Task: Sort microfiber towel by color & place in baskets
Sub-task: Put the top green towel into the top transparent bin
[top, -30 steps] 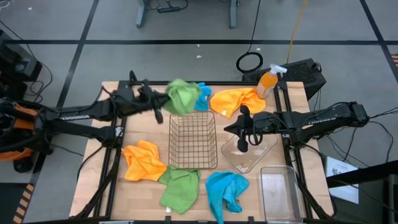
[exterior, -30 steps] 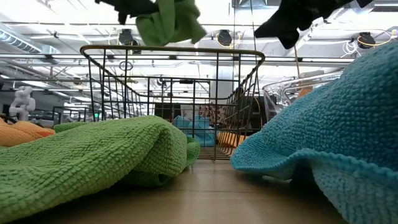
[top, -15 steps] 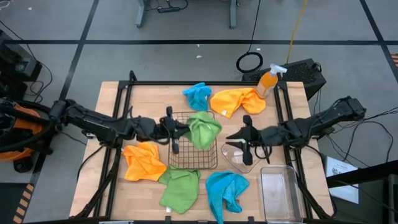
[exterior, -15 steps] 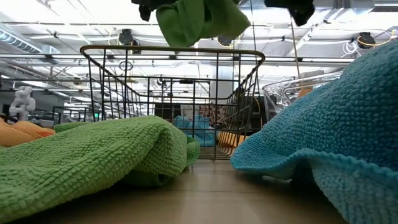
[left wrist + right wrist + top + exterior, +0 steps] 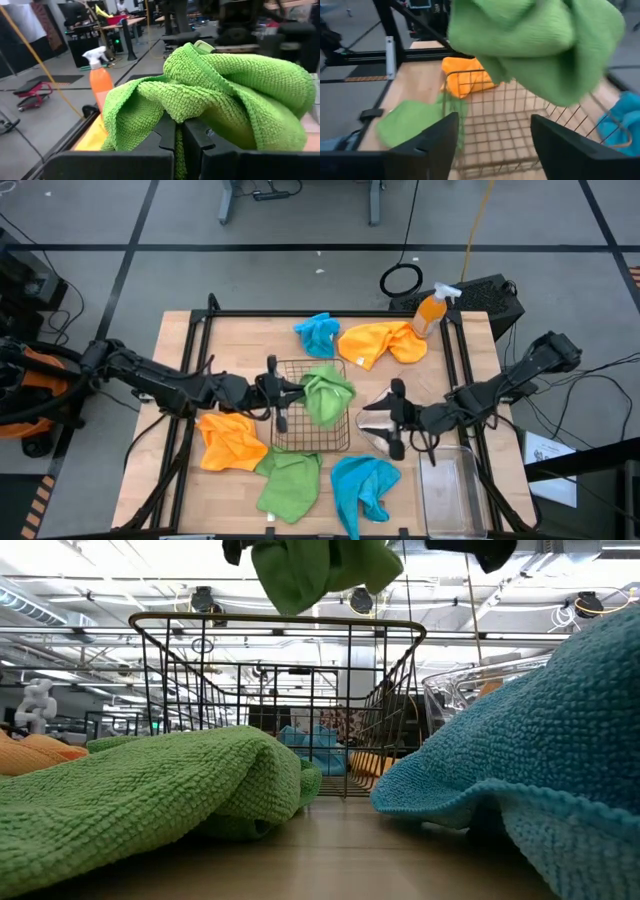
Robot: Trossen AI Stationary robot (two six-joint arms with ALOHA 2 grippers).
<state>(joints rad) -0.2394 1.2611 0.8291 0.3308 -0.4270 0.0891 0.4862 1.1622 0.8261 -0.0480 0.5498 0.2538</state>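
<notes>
My left gripper (image 5: 292,392) is shut on a green microfiber towel (image 5: 326,392), which it holds above the copper wire basket (image 5: 310,435). In the low view this towel (image 5: 318,565) hangs over the basket's rim (image 5: 280,622). My right gripper (image 5: 388,420) stands open over the clear tub (image 5: 370,430), with nothing between its fingers (image 5: 427,145). On the table lie two orange towels (image 5: 232,438) (image 5: 380,342), two blue towels (image 5: 317,333) (image 5: 362,483) and another green towel (image 5: 290,480). My left gripper pinches a bunched fold of the green towel (image 5: 175,114) between its two fingers; how many layers does not show. The fingers come level from the table's left. The towel bulges out past the fingertips and droops, lifted clear above the basket.
A clear rectangular bin (image 5: 450,485) sits at the near right corner. At the far right stand an orange spray bottle (image 5: 432,310) and a black box (image 5: 490,295). Black rails (image 5: 190,430) run along the table's left and right sides.
My left gripper has carried the green towel from the far left toward the near edge and right, and it is now over the wire basket. My right gripper has swung toward the near edge over the clear tub and has opened.
</notes>
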